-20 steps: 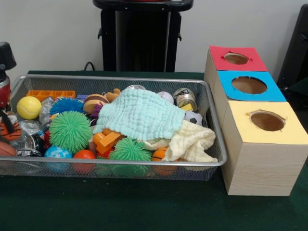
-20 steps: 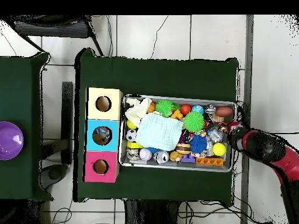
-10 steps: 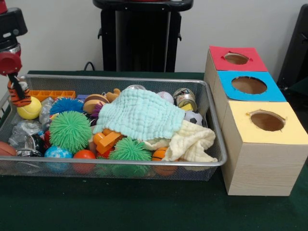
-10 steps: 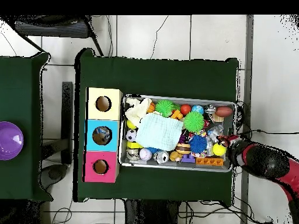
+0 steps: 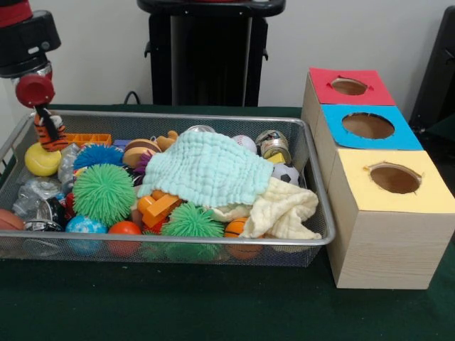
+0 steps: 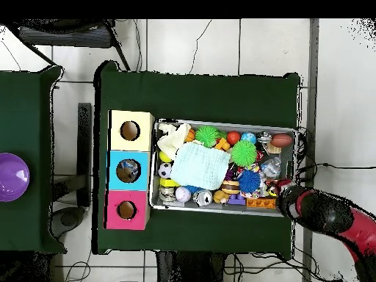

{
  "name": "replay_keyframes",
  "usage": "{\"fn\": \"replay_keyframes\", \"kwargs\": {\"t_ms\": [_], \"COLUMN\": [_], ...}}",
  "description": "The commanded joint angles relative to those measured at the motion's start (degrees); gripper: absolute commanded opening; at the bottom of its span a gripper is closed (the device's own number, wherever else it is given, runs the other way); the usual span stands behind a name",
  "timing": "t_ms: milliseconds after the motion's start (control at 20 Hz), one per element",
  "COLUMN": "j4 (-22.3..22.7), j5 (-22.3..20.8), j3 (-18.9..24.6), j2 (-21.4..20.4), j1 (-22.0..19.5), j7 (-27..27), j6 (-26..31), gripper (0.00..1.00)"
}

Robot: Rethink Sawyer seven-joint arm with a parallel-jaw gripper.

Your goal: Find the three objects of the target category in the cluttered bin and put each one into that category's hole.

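- Green cloth covers the table [image 5: 213, 312], where the wire bin [image 5: 178, 117] is set at the left in the front view, heaped with toys.
- Just right of the bin, three wooden boxes are lined up near to far: a yellow-topped box [image 5: 387, 213], a blue-topped box [image 5: 370, 126] and a red-topped box [image 5: 350, 87], each with a round hole in its lid.
- The gripper [image 5: 47, 121] is seen above the bin's far left corner, closed on a small orange-and-black striped tiger toy [image 5: 50, 133], which is held clear of the heap.
- Beneath the toy, a yellow ball [image 5: 41, 160] and an orange tray [image 5: 82, 139] lie along the far side.
- A pale green cloth [image 5: 206, 169] is draped over the middle of the pile, with a cream cloth [image 5: 284, 212] spilling from under it toward the near right corner.
- Two green spiky balls [image 5: 104, 192] are seen near the front, and a blue spiky ball [image 5: 97, 155] lies behind the larger one.
- In the overhead view, the red and black arm [image 6: 334, 219] is seen reaching in at the bin's [image 6: 220, 208] right end.
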Motion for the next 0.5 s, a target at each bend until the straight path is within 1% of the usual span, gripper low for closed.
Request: {"fn": "replay_keyframes", "kwargs": {"t_ms": [50,250,400,450,500], "j4": [6.98,7.92,8.32,8.12,8.32], "j5": [2.05,3.2,4.28,4.19,4.68], "j3": [-5.15,-6.86,-7.54,-7.64,-8.01], "j2": [3.29,3.58,2.88,2.75,2.47], "j1": [1.73,2.98,4.03,4.26,4.84], "j7": [7.33,8.24,7.58,6.51,5.42], "j6": [-7.62,-9.54,-9.36,-9.03,-9.23], "gripper": [0.0,0.0,0.0,0.0,1.0]}}
